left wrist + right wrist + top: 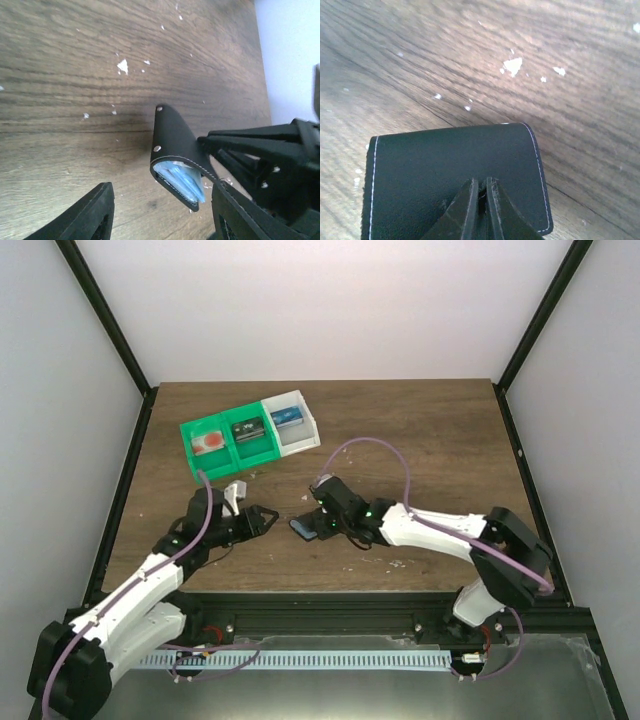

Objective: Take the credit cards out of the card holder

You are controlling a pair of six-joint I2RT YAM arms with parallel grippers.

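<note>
Top external view puts the left tool [263, 520] nearest, its fingers spread wide and holding nothing, aimed across a small gap at the card holder [303, 529]. The right tool [320, 521] has that holder clamped. In the right wrist view its two fingers [467, 210] are pressed together over the black outer face, near the middle of one edge. The holder seems to hang just clear of the counter [420, 440], though I cannot be sure it is off the wood.

In the left wrist view the holder's open end faces the left tool. Blue-grey pockets [182, 179] show there, with pale layers inside that may be credit cards; I cannot tell how many.

The main risk, as I judge it, is the grip. With the right tool pinching the holder, any card inside may be squeezed too, so a pull could drag the whole holder loose or twist it round. A wide, low approach could also knock the left fingers against the right ones, or scrape the counter. If only the pocket lining is caught, nothing comes out.

Farthest off sits the tray [188, 445], with a reddish card [210, 443] in its left green compartment. It is well apart from the tools, so a loosely held card could drop on the way there.
</note>
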